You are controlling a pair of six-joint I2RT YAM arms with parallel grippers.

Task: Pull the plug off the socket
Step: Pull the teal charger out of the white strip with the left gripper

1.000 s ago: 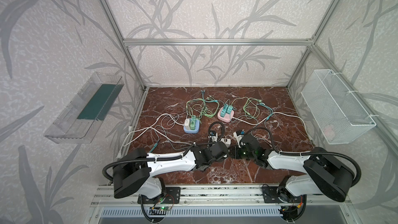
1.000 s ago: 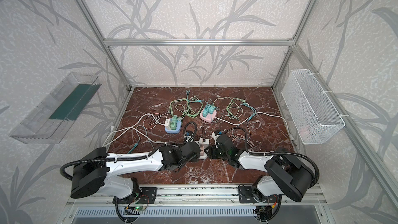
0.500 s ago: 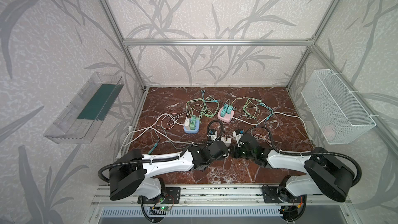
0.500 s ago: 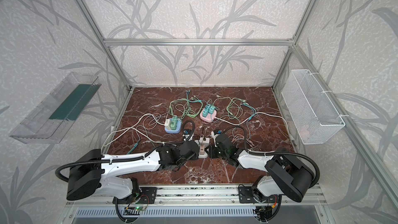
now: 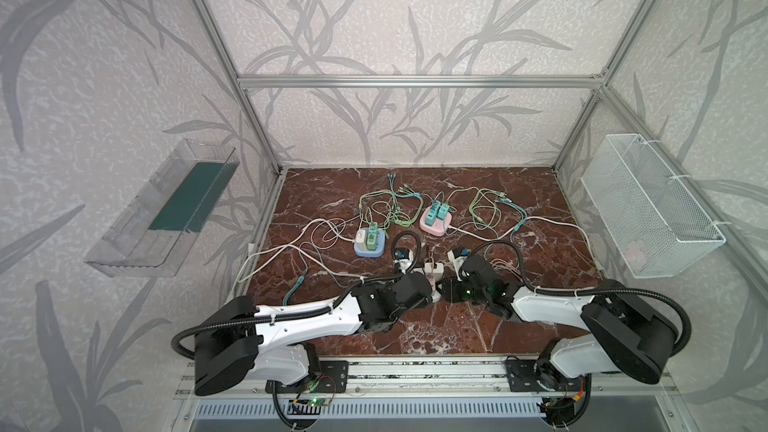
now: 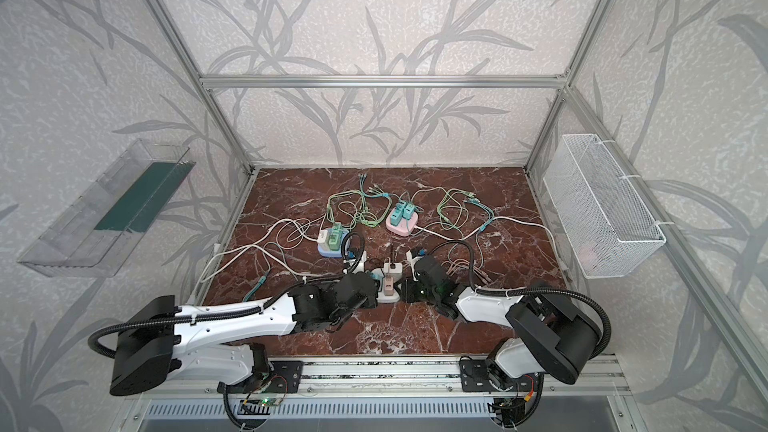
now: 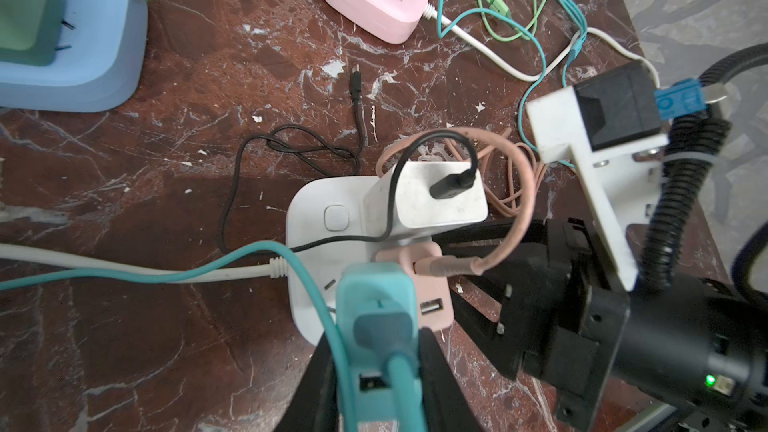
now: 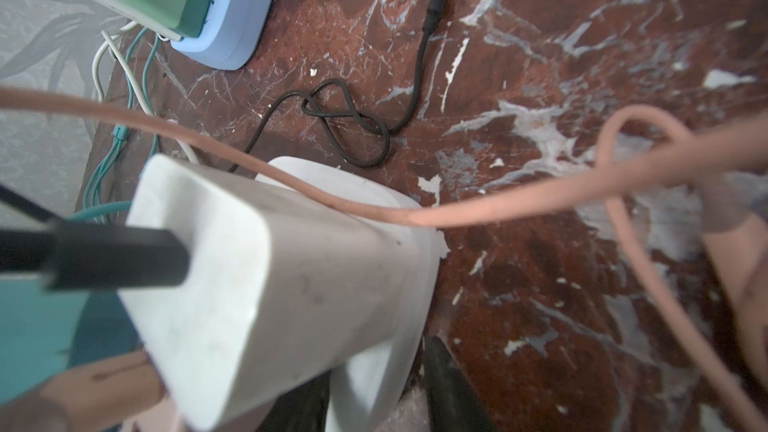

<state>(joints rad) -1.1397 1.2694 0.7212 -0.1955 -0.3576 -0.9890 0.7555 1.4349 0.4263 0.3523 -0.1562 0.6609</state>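
Observation:
A white socket sits front centre on the marble floor, carrying a white charger and a pink plug, with a teal plug held above it. My left gripper is shut on the teal plug from the left. An empty slot of the socket shows beside that plug. My right gripper comes in from the right, its black fingers closed on either side of the socket's rim.
A blue socket with green plugs and a pink socket with teal plugs lie behind, among green, teal and white cables. A loose black cable lies beside the white socket. A wire basket hangs right, a clear tray left.
Both grippers stay at the white socket. The left arm's rear links have swung slightly to the left.

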